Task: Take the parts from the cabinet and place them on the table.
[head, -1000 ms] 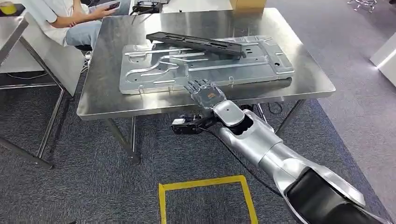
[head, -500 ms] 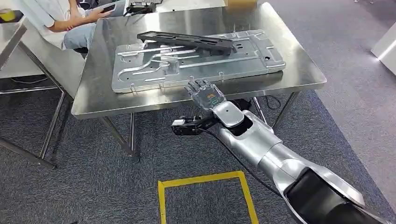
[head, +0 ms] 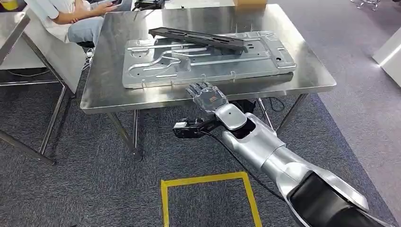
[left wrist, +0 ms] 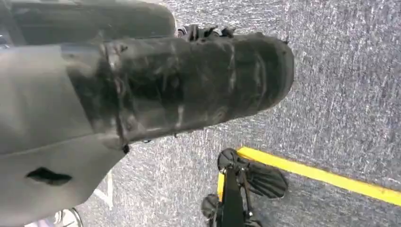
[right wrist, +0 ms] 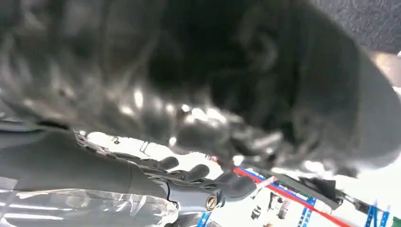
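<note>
A large stamped silver metal plate (head: 208, 59) lies flat on the steel table (head: 307, 78). A long black slotted bar (head: 196, 38) rests across the plate's far side. My right hand (head: 206, 96) hovers palm down over the table's front edge, just short of the plate's near rim, fingers spread and holding nothing. In the right wrist view its dark fingers (right wrist: 198, 174) show against a bright white background. My left hand (left wrist: 189, 80) hangs above the carpet, and its fingers are too hidden to read.
A seated person (head: 71, 19) is at the table's far left corner. Another steel table (head: 12, 28) stands at the left. A cardboard box (head: 249, 2) sits at the table's back edge. A yellow taped square (head: 208, 198) marks the grey carpet in front.
The whole view has swayed left and back right. My right hand has drawn back slightly from the plate's front rim. The plate and bar lie as before.
</note>
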Controlling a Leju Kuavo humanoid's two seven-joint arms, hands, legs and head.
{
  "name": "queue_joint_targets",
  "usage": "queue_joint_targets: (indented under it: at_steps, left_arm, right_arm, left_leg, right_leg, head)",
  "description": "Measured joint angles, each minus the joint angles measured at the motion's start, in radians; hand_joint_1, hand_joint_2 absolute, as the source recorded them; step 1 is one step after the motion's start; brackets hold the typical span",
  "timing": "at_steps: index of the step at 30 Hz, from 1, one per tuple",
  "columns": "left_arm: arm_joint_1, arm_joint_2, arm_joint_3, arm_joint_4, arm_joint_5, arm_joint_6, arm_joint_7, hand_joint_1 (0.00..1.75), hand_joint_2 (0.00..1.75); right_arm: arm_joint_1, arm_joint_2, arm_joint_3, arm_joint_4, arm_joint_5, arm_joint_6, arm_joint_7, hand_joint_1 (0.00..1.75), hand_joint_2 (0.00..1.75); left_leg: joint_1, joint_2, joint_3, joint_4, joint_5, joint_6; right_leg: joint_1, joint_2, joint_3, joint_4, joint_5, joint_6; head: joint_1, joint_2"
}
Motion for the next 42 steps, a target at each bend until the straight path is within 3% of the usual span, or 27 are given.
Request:
queue_joint_targets:
  at_steps: [1, 4, 5, 8, 9, 10, 11, 14, 15, 17, 19, 20, 21, 23, 25, 26, 28, 29, 30, 32, 34, 35, 36, 39, 40, 41, 42]
  left_arm:
    - [0.001, 0.000, 0.000, 0.000, 0.000, 0.000, 0.000, 0.00, 0.00]
    - [0.000, 0.000, 0.000, 0.000, 0.001, 0.000, 0.001, 0.00, 0.00]
    - [0.000, -0.001, 0.000, 0.000, 0.001, 0.000, 0.002, 0.00, 0.00]
    - [0.001, -0.001, 0.000, 0.000, 0.001, 0.001, 0.005, 0.00, 0.00]
    - [0.001, -0.001, 0.000, 0.000, 0.001, 0.002, 0.007, 0.00, 0.00]
    - [0.001, -0.001, 0.000, 0.000, 0.002, 0.002, 0.007, 0.00, 0.00]
    - [0.000, -0.001, 0.000, 0.000, 0.002, 0.002, 0.008, 0.00, 0.00]
    - [0.000, 0.000, 0.000, 0.000, 0.002, 0.003, 0.008, 0.00, 0.00]
    - [0.000, -0.001, 0.000, 0.000, 0.002, 0.003, 0.008, 0.00, 0.00]
    - [0.000, -0.001, 0.000, 0.000, 0.002, 0.003, 0.009, 0.00, 0.00]
    - [-0.002, 0.000, 0.000, 0.000, 0.002, 0.003, 0.009, 0.00, 0.00]
    - [-0.007, 0.000, 0.000, 0.000, 0.003, 0.003, 0.009, 0.00, 0.00]
    - [-0.006, 0.000, 0.001, 0.000, 0.002, 0.002, 0.008, 0.00, 0.00]
    - [-0.005, 0.000, 0.000, 0.000, 0.002, 0.002, 0.008, 0.00, 0.00]
    - [-0.005, -0.002, 0.000, 0.000, 0.002, 0.002, 0.008, 0.00, 0.00]
    - [-0.007, -0.002, 0.001, 0.000, 0.002, 0.002, 0.008, 0.00, 0.00]
    - [-0.006, -0.002, 0.001, 0.000, 0.002, 0.002, 0.008, 0.00, 0.00]
    - [-0.006, -0.002, 0.001, 0.000, 0.002, 0.002, 0.008, 0.00, 0.00]
    - [-0.006, -0.002, 0.001, 0.000, 0.002, 0.001, 0.008, 0.00, 0.00]
    - [-0.005, -0.002, 0.001, 0.000, 0.002, 0.001, 0.008, 0.00, 0.00]
    - [-0.005, -0.002, 0.001, 0.000, 0.002, 0.001, 0.008, 0.00, 0.00]
    - [-0.006, -0.002, 0.001, 0.000, 0.002, 0.000, 0.008, 0.00, 0.00]
    - [-0.006, -0.003, 0.001, 0.000, 0.002, -0.002, 0.006, 0.00, 0.00]
    - [-0.004, -0.002, 0.001, 0.000, 0.002, -0.008, -0.001, 0.00, 0.00]
    - [0.002, 0.000, 0.001, 0.000, 0.002, -0.010, -0.001, 0.00, 0.00]
    - [0.001, -0.002, 0.001, 0.000, 0.002, -0.010, -0.001, 0.00, 0.00]
    - [0.001, -0.003, 0.001, 0.000, 0.002, -0.011, 0.000, 0.00, 0.00]
  right_arm:
    - [0.002, 0.000, 0.000, 0.000, 0.000, 0.000, 0.000, 0.00, 0.00]
    - [-0.003, 0.000, 0.000, 0.000, 0.000, 0.000, 0.000, 0.00, 0.00]
    - [-0.005, 0.000, 0.000, 0.000, 0.000, 0.000, 0.000, 0.00, 0.00]
    - [-0.004, 0.000, 0.000, 0.000, 0.000, 0.000, 0.000, 0.00, 0.00]
    - [-0.004, 0.000, 0.000, 0.000, 0.000, 0.000, 0.000, 0.00, 0.00]
    - [-0.005, 0.000, 0.000, 0.000, 0.000, 0.000, 0.000, 0.00, 0.00]
    - [-0.007, 0.002, 0.000, 0.000, 0.000, 0.000, 0.000, 0.00, 0.00]
    - [-0.003, 0.003, 0.000, 0.000, 0.000, 0.002, 0.000, 0.00, 0.00]
    - [-0.001, 0.003, 0.000, 0.000, 0.000, 0.002, 0.000, 0.00, 0.00]
    - [0.001, 0.003, 0.000, 0.000, 0.000, 0.003, 0.000, 0.00, 0.00]
    - [0.000, 0.004, 0.000, 0.000, 0.000, 0.005, 0.000, 0.00, 0.00]
    - [-0.001, 0.006, 0.000, -0.001, 0.000, 0.005, 0.002, 0.00, 0.00]
    - [-0.001, 0.005, 0.000, -0.002, 0.000, 0.005, 0.004, 0.00, 0.00]
    - [-0.003, 0.006, 0.000, -0.003, 0.000, 0.005, 0.004, 0.00, 0.00]
    - [-0.003, 0.004, 0.000, -0.002, 0.000, 0.005, 0.005, 0.00, 0.00]
    - [-0.004, 0.004, 0.000, -0.002, 0.000, 0.005, 0.005, 0.00, 0.00]
    - [-0.005, 0.004, 0.000, -0.002, 0.000, 0.006, 0.005, 0.00, 0.00]
    - [-0.004, 0.004, 0.000, -0.002, 0.000, 0.006, 0.005, 0.00, 0.00]
    - [-0.001, 0.004, 0.000, -0.002, 0.000, 0.006, 0.005, 0.00, 0.00]
    - [0.003, 0.004, 0.000, -0.002, 0.000, 0.006, 0.005, 0.00, 0.00]
    - [0.001, 0.004, 0.000, -0.002, 0.000, 0.006, 0.005, 0.00, 0.00]
    - [-0.002, 0.004, 0.000, -0.003, 0.000, 0.005, 0.005, 0.00, 0.00]
    - [-0.005, 0.006, 0.000, -0.004, 0.000, 0.005, 0.005, 0.00, 0.00]
    - [-0.007, 0.005, 0.000, -0.005, 0.000, 0.005, 0.005, 0.00, 0.00]
    - [-0.004, 0.005, 0.000, -0.005, 0.000, 0.006, 0.005, 0.00, 0.00]
    - [-0.004, 0.005, 0.000, -0.005, 0.000, 0.006, 0.005, 0.00, 0.00]
    - [-0.004, 0.006, 0.000, -0.005, 0.000, 0.007, 0.005, 0.00, 0.00]
  left_leg:
    - [0.000, 0.000, -0.001, 0.001, 0.001, 0.000]
    - [0.000, -0.002, 0.000, 0.006, 0.003, -0.002]
    - [-0.002, -0.002, -0.006, 0.006, 0.006, -0.008]
    - [0.000, -0.002, -0.015, 0.003, 0.017, -0.026]
    - [-0.004, -0.003, -0.014, 0.000, 0.021, -0.034]
    - [-0.001, -0.002, -0.018, 0.005, 0.008, -0.037]
    - [0.000, -0.001, -0.032, 0.034, -0.029, -0.042]
    - [0.002, -0.001, -0.106, 0.244, -0.156, -0.053]
    - [0.002, -0.001, -0.117, 0.291, -0.172, -0.055]
    - [0.005, -0.001, -0.064, 0.228, -0.137, -0.057]
    - [0.007, -0.001, 0.050, 0.056, -0.079, -0.058]
    - [0.005, -0.001, 0.069, 0.004, -0.102, -0.053]
    - [-0.002, -0.007, 0.064, 0.004, -0.078, -0.044]
    - [-0.005, -0.007, 0.058, 0.010, -0.069, -0.032]
    - [0.004, -0.003, 0.049, 0.001, -0.045, -0.018]
    - [0.004, -0.002, 0.040, 0.000, -0.032, -0.012]
    - [0.004, 0.001, 0.015, 0.000, -0.011, 0.000]
    - [0.004, 0.002, 0.000, 0.000, 0.000, 0.000]
    - [0.004, 0.002, -0.013, 0.001, 0.009, -0.001]
    - [0.004, 0.002, -0.040, 0.002, 0.028, -0.005]
    - [0.004, 0.001, -0.061, 0.003, 0.045, -0.011]
    - [0.004, 0.001, -0.065, 0.004, 0.053, -0.015]
    - [-0.001, 0.000, -0.072, 0.005, 0.060, -0.023]
    - [0.004, 0.001, -0.067, -0.014, 0.090, -0.042]
    - [0.001, -0.002, -0.071, -0.025, 0.106, -0.053]
    - [0.007, -0.003, -0.082, -0.014, 0.081, -0.055]
    - [0.006, 0.000, -0.099, 0.019, 0.023, -0.058]
  right_leg:
    - [0.000, 0.000, 0.011, -0.018, 0.019, -0.001]
    - [0.003, 0.002, 0.142, -0.263, 0.135, -0.019]
    - [0.006, 0.005, 0.161, -0.293, 0.120, -0.026]
    - [0.012, 0.005, 0.152, -0.303, 0.133, -0.032]
    - [0.008, 0.005, 0.152, -0.313, 0.141, -0.040]
    - [0.000, 0.002, 0.153, -0.325, 0.151, -0.046]
    - [0.000, 0.001, 0.150, -0.329, 0.158, -0.051]
    - [0.001, -0.001, 0.126, -0.327, 0.174, -0.057]
    - [0.001, -0.001, 0.115, -0.324, 0.181, -0.056]
    - [0.000, 0.000, 0.091, -0.314, 0.192, -0.053]
    - [-0.002, 0.000, 0.072, -0.302, 0.201, -0.044]
    - [-0.001, 0.001, 0.065, -0.297, 0.207, -0.036]
    - [0.003, 0.001, 0.064, -0.295, 0.212, -0.030]
    - [0.002, 0.000, 0.066, -0.304, 0.227, -0.021]
    - [0.004, 0.004, 0.058, -0.306, 0.234, -0.011]
    - [0.000, 0.004, 0.044, -0.282, 0.187, -0.005]
    - [-0.002, 0.004, 0.006, -0.151, 0.063, 0.002]
    - [-0.003, 0.004, -0.012, -0.068, 0.016, 0.005]
    - [-0.003, 0.004, -0.018, -0.013, -0.001, 0.006]
    - [-0.003, 0.004, 0.024, -0.019, 0.034, 0.004]
    - [-0.002, 0.004, 0.137, -0.160, 0.086, -0.005]
    - [0.000, 0.005, 0.207, -0.251, 0.074, -0.013]
    - [0.007, 0.005, 0.246, -0.328, 0.045, -0.017]
    - [0.011, 0.005, 0.232, -0.323, 0.068, -0.023]
    - [0.006, 0.004, 0.220, -0.336, 0.087, -0.034]
    - [0.000, -0.002, 0.215, -0.345, 0.104, -0.039]
    - [0.001, 0.000, 0.202, -0.351, 0.118, -0.046]
  head:
    - [0.000, 0.000]
    - [0.000, 0.000]
    - [-0.001, 0.000]
    - [0.001, 0.000]
    - [0.000, 0.000]
    - [0.000, 0.000]
    - [-0.002, 0.000]
    - [-0.007, 0.000]
    - [-0.007, 0.000]
    - [-0.008, 0.000]
    - [-0.008, 0.000]
    - [-0.010, 0.000]
    - [-0.004, 0.000]
    - [-0.003, 0.000]
    - [-0.003, 0.000]
    - [-0.003, 0.000]
    - [0.006, 0.000]
    - [0.006, 0.000]
    - [0.006, 0.000]
    - [0.006, 0.000]
    - [0.006, 0.000]
    - [0.006, 0.000]
    - [0.006, 0.000]
    - [0.006, 0.000]
    - [0.006, 0.000]
    - [0.005, 0.000]
    - [0.000, 0.000]
